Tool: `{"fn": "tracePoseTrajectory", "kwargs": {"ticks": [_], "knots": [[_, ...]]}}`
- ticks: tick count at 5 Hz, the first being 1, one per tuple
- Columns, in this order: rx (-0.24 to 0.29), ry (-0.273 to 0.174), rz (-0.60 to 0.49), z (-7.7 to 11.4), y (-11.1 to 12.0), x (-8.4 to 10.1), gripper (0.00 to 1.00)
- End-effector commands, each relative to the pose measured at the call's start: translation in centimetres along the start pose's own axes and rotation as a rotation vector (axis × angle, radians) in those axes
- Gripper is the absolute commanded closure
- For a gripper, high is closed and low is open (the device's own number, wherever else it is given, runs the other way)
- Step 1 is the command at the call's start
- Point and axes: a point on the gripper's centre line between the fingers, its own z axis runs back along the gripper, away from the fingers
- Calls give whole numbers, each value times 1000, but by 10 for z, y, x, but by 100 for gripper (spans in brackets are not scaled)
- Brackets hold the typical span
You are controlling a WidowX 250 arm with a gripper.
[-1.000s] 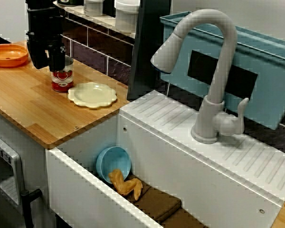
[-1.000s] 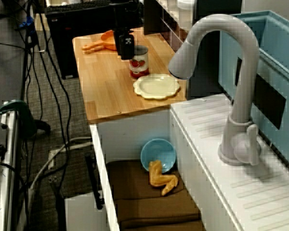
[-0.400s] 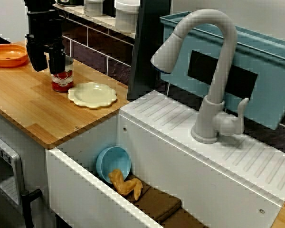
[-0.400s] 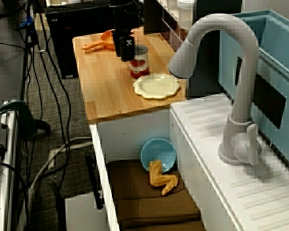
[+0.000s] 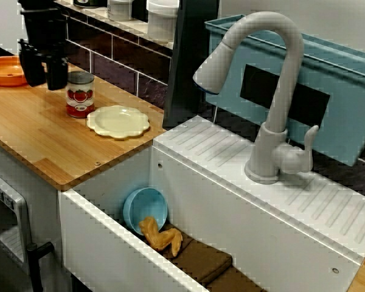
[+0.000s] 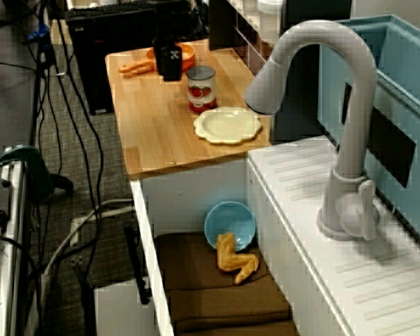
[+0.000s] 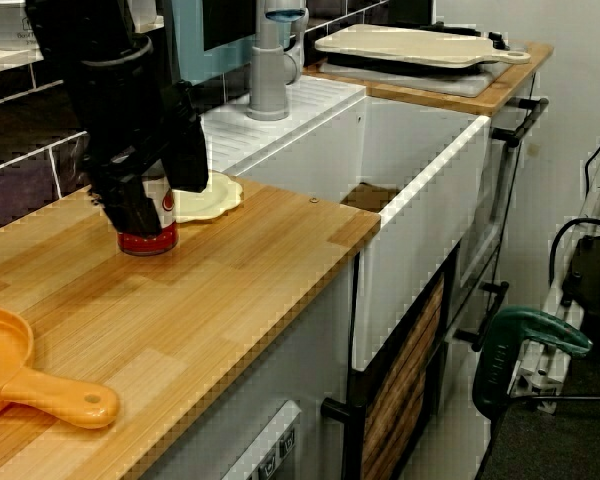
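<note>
The gripper hangs empty with fingers spread, and the tomato can stands upright just beside them, near the plate, so it seems already set down.

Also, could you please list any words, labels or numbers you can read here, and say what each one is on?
No text here can be read as words or numbers.
On the can: a red label with a tomato picture; its lettering is too blurred to read.
On the gripper: a small white marking in the view from the side, too small to read.
</note>
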Motion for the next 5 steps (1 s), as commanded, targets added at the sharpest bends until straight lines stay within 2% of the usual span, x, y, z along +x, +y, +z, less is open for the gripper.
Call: {"fn": "tracePoseTrajectory", "kwargs": {"ticks": [1,2,3,4,5], "knots": [[73,-93,65,28,38,0,0],[164,-185,237,18,39,2,0],[270,-296,426,5,33,6,0],[309,-291,428,0,33,19,0],[313,-280,440,1,38,26,0]]}}
